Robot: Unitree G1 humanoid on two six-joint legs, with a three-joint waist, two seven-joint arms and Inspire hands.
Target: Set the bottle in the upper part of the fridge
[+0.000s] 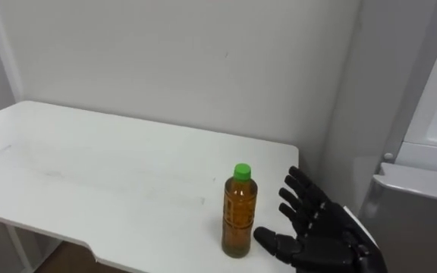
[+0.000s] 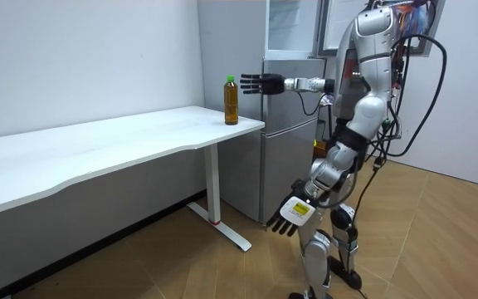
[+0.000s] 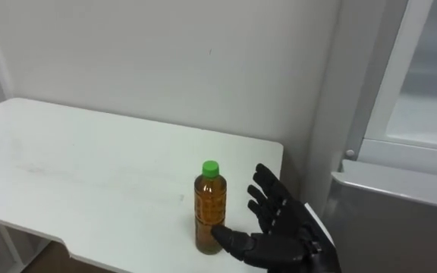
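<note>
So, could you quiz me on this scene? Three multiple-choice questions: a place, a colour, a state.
1. Where is the bottle?
A. on the floor
B. on the table, at its end by the fridge
C. in the fridge
2. Its cap is:
A. red
B. green
C. white
3. The right hand is:
A. open beside the bottle
B. shut on the bottle
C. flat on the table
Answers: 1 B, it stands upright near the table's corner; 2 B, it shows bright green atop the bottle; 3 A, spread wide, holding nothing.
</note>
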